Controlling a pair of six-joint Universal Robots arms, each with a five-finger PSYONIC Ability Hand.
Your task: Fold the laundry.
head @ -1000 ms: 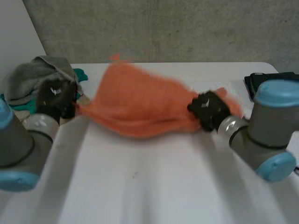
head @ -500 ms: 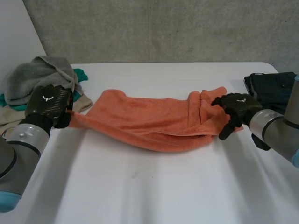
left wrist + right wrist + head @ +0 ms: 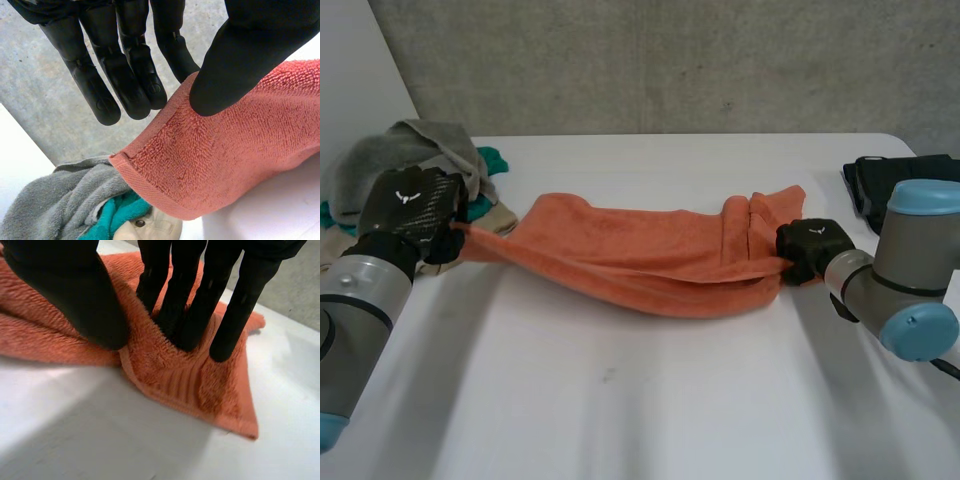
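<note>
Both left hand (image 3: 410,210) and right hand (image 3: 810,246) pinch ends of orange towel (image 3: 640,265).

We see a plain orange towel (image 3: 650,270) with a ribbed band near its hem, lying on a white bench (image 3: 650,400). The left hand (image 3: 412,215) and the right hand (image 3: 810,248) are black, each with a small white mark on its back. The pile holds a grey towel (image 3: 400,160), a teal cloth (image 3: 492,158) and a beige garment (image 3: 155,227). A dark garment (image 3: 875,180) is near-black, and the wall (image 3: 670,60) is speckled grey.
</note>
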